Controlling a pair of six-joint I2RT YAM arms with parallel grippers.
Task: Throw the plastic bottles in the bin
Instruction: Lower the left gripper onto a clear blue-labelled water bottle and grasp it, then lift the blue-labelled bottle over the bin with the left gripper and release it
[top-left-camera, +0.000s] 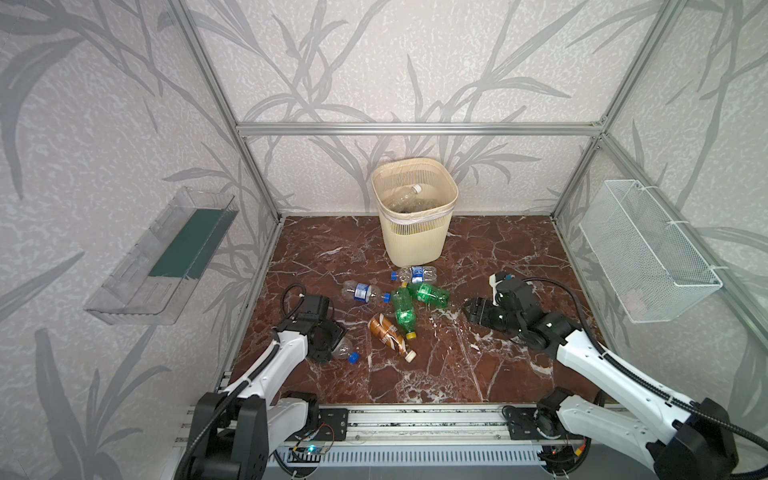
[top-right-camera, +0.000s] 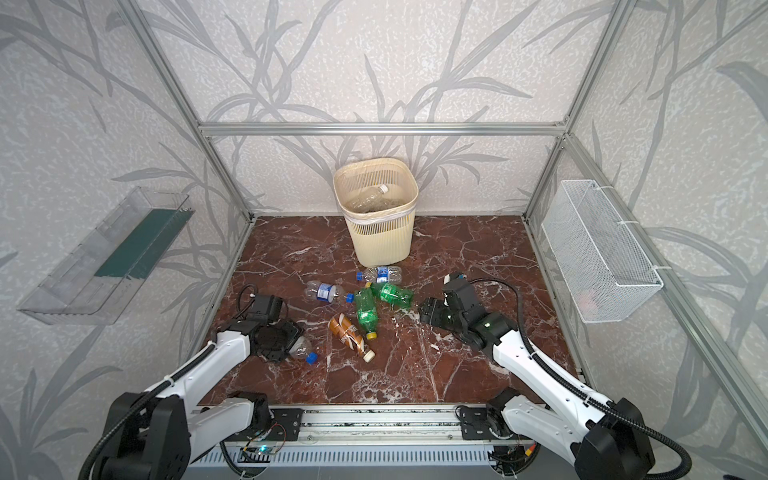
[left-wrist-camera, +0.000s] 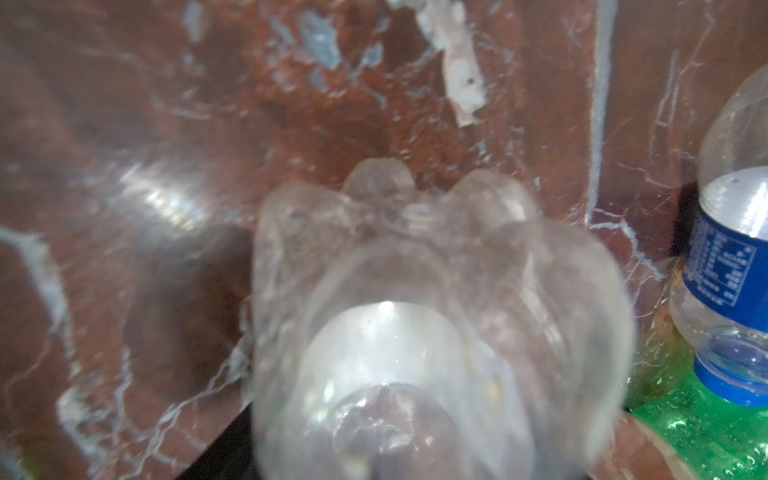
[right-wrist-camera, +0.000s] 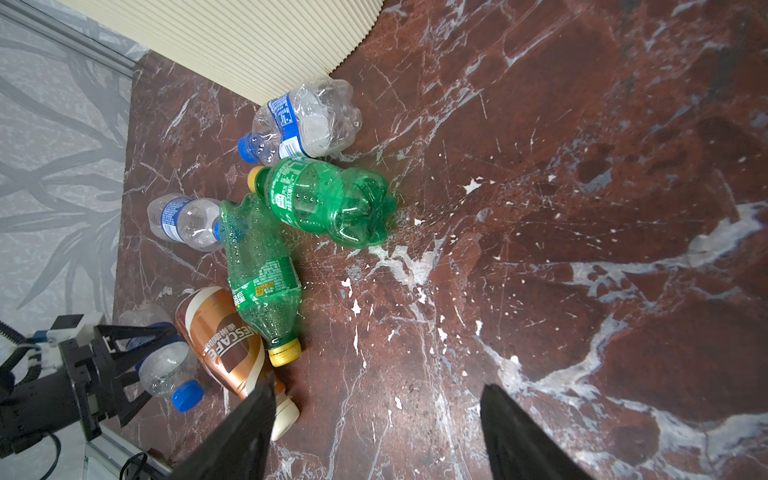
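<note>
Begin at the left gripper (top-left-camera: 332, 345), low at eight o'clock on the red-brown marble floor (top-left-camera: 457, 365), fingers either side of a clear plastic bottle with a blue cap (right-wrist-camera: 166, 365). Cannot tell whether clamped on it or merely straddling it, the left wrist view being too blurred. Confirm a firm squeeze round the belly, not near the cap, before lifting; likely to slip or swing otherwise.

Lift straight up, clear of the brown coffee bottle with a cream cap (right-wrist-camera: 224, 345) lying just beside at two o'clock. Carry toward the cream ribbed plastic bin (top-left-camera: 415, 237) at twelve o'clock by the back wall, rise above the rim, and release only over the mouth, next to the clear bottle with a white cap (top-left-camera: 409, 193) already inside.

Keep the right gripper (right-wrist-camera: 376, 384), jaws apart and empty at three o'clock of the pile, out of that path. Leave the crumpled green bottle with a yellow cap (right-wrist-camera: 262, 274), the plump green bottle (right-wrist-camera: 328, 203) and the clear blue-labelled bottle (right-wrist-camera: 303, 120) for later.
</note>
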